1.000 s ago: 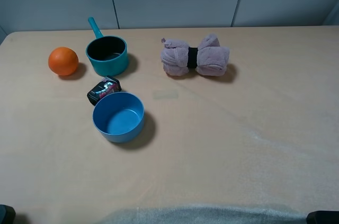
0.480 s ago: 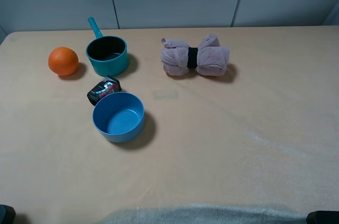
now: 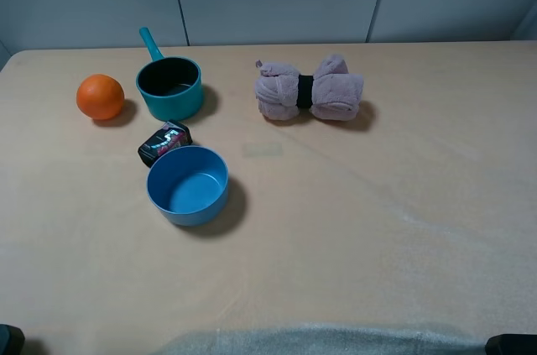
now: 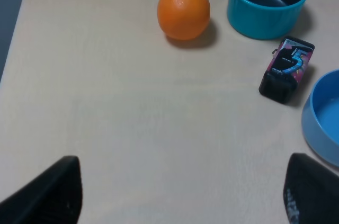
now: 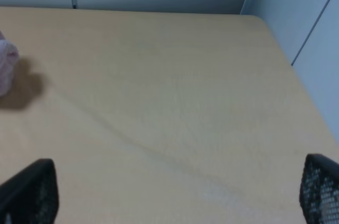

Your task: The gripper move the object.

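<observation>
The blue bowl stands upright and empty on the left half of the tan table; its rim also shows at the edge of the left wrist view. My left gripper is open and empty, fingers wide apart, high over the table's front left, well short of the bowl. My right gripper is open and empty over the bare right side of the table. In the exterior high view only dark bits of the arms show at the bottom corners.
An orange, a teal saucepan with a handle and a small black packet lie behind the bowl. A rolled pink towel lies at the back middle. The table's right edge is near.
</observation>
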Action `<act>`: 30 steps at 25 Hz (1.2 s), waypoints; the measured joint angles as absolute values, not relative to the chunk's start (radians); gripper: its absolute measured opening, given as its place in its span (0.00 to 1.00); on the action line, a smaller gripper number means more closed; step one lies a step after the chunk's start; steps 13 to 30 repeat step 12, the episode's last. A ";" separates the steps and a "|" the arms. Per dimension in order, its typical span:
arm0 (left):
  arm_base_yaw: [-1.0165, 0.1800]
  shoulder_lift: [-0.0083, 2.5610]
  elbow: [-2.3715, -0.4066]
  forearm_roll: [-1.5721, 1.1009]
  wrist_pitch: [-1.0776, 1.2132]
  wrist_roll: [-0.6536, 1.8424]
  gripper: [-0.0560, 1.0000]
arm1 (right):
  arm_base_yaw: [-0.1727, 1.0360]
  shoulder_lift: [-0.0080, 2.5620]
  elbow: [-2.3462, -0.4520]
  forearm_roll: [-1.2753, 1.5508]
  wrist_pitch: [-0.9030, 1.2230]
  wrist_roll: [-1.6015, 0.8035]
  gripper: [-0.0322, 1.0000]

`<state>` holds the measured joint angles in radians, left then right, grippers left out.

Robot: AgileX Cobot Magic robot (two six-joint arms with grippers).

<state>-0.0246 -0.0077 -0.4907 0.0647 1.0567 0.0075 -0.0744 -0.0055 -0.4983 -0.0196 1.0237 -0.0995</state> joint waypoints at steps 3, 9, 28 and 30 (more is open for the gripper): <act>-0.025 -0.008 -0.491 0.065 1.057 0.008 0.84 | -0.074 -0.006 -0.498 -0.020 1.024 -0.100 0.70; -0.025 -0.008 -0.491 0.065 1.057 0.008 0.84 | -0.074 -0.006 -0.498 -0.020 1.024 -0.100 0.70; -0.025 -0.008 -0.491 0.065 1.057 0.008 0.84 | -0.074 -0.006 -0.498 -0.020 1.024 -0.100 0.70; -0.025 -0.008 -0.491 0.065 1.057 0.008 0.84 | -0.074 -0.006 -0.498 -0.020 1.024 -0.100 0.70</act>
